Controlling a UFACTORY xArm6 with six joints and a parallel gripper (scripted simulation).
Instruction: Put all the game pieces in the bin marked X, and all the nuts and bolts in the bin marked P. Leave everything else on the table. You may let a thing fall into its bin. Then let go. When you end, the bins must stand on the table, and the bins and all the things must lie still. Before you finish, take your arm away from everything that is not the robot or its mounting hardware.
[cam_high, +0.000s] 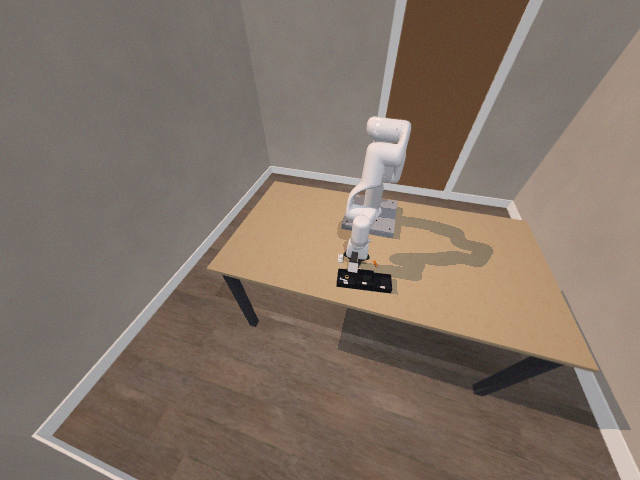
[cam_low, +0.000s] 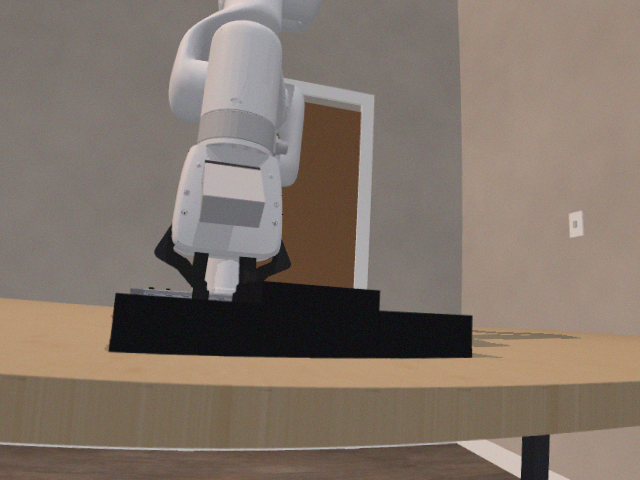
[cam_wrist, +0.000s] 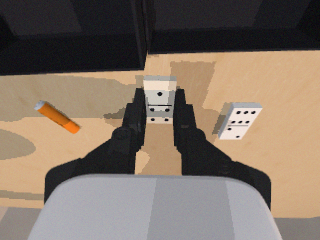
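Tool (cam_high: 354, 266) (cam_low: 220, 296) (cam_wrist: 159, 101) points down — fingers partly closed.

We're seeing the bin row (cam_high: 363, 289) (cam_low: 289, 330) (cam_wrist: 90, 57) walling off the near side of the counter (cam_high: 310, 232) (cam_low: 320, 395) (cam_wrist: 295, 175), its middle section standing taller than its neighbours. We're getting bare wood between the pincer (cam_high: 353, 268) (cam_low: 222, 297) (cam_wrist: 159, 107) and an orange-and-white stick (cam_wrist: 59, 117) on one side, and a narrower gap to the outer domino (cam_high: 340, 257) (cam_wrist: 240, 121) on the other. Overhead, nothing is blocking the bins' far ends.
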